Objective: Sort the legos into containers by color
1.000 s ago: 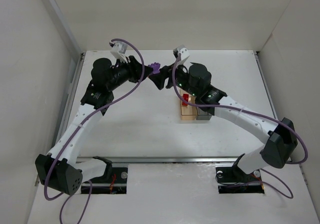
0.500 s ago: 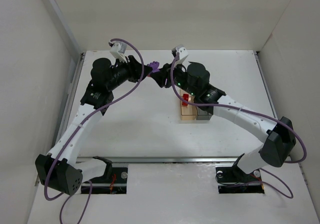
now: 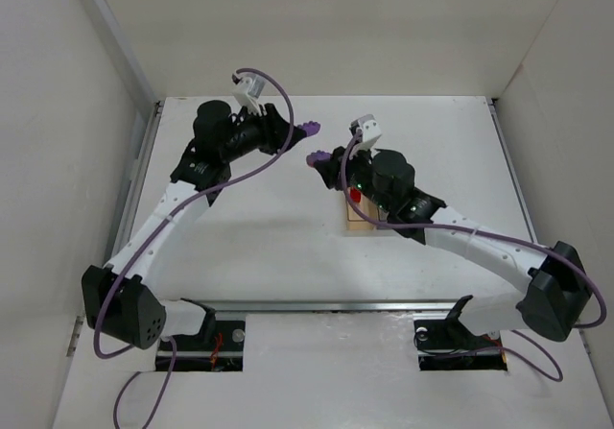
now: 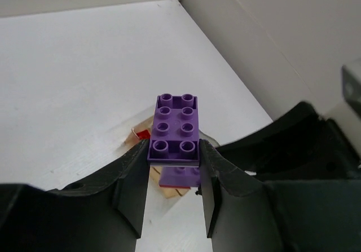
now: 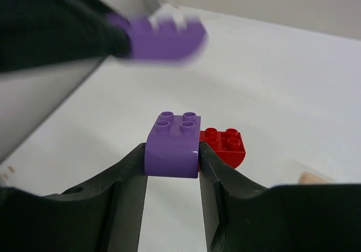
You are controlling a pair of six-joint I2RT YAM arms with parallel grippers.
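Purple plastic sits in both pincers. The left pincer (image 4: 173, 155) is closed on a flat purple eight-stud lego brick (image 4: 173, 129), pinching its near end so the rest juts forward, well above the white table (image 4: 73, 83). The right pincer (image 5: 172, 159) is clamped on a small purple four-stud lego brick with a rounded edge (image 5: 172, 145), the studs facing up and the fingers pressing its two sides.

From the top camera, the left pincer (image 3: 299, 130) and the right pincer (image 3: 321, 158) are near each other over the far middle of the table (image 3: 249, 227) — close, but with a gap between their bricks. The eight-stud brick (image 3: 309, 127) lies farther from the arm bases than the four-stud one (image 3: 315, 159).

Just beside the right pincer, partly under that arm, stands an amber translucent plastic container (image 3: 360, 220) with a red lego brick (image 3: 355, 196) in it. The right wrist camera shows another red brick (image 5: 224, 145) just behind the held purple one — touching or apart, I cannot tell.
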